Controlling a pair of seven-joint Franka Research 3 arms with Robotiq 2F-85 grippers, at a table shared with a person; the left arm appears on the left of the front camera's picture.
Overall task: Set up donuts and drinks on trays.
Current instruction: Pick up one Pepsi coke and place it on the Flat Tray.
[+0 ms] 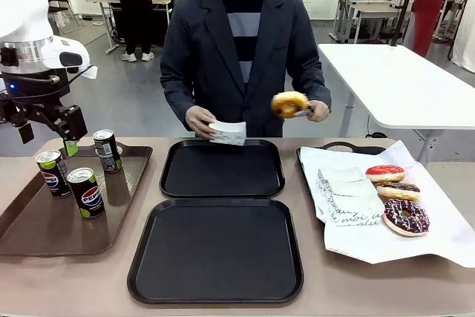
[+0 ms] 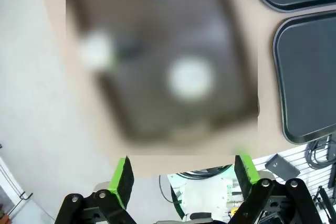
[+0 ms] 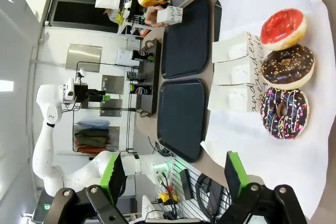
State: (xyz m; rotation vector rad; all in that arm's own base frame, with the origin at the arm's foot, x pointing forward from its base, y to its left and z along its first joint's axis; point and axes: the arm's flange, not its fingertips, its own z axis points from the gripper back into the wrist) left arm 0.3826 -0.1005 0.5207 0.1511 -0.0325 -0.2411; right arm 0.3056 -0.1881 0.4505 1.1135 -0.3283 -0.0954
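While the left hand [image 1: 48, 139] is hovering wide open over the back of the brown tray [image 1: 30, 228], the approach is calling for centring on the back can [image 1: 107, 150], staying vertical, and not bumping the other cans [image 1: 87, 192]; the black trays [image 1: 221, 168] are waiting alongside.

Matt blk plastic trays [image 1: 223, 172], glossy metal cans [image 1: 87, 192] w/ silver tops, crinkled white paper [image 1: 438, 235]
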